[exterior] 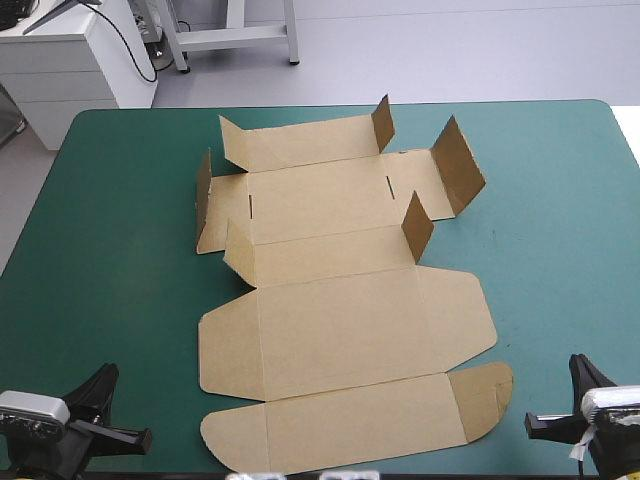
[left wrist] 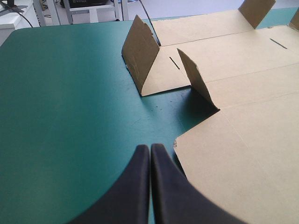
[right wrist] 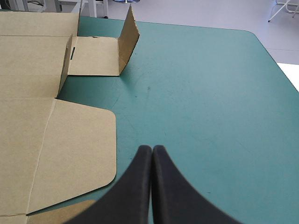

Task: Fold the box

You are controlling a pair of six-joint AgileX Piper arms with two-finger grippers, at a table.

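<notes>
The brown box (exterior: pixel 340 300) lies as a cut sheet in the middle of the teal-green table, mostly flat. Its far part has small flaps and side walls standing up (exterior: pixel 457 165); the near lid panels lie flat. My left gripper (exterior: pixel 125 437) rests at the near left corner, shut, its arch (left wrist: pixel 150 148) just beside the sheet's near left flap (left wrist: pixel 243 163). My right gripper (exterior: pixel 545 425) sits at the near right corner, shut, its tip (right wrist: pixel 152 149) close to the rounded right flap (right wrist: pixel 70 149). Neither holds anything.
Bare teal-green cover (exterior: pixel 120 260) stretches to the left of the box and to its right (exterior: pixel 560 260). A raised side wall (left wrist: pixel 140 53) stands ahead of the left gripper, another (right wrist: pixel 128 39) ahead of the right.
</notes>
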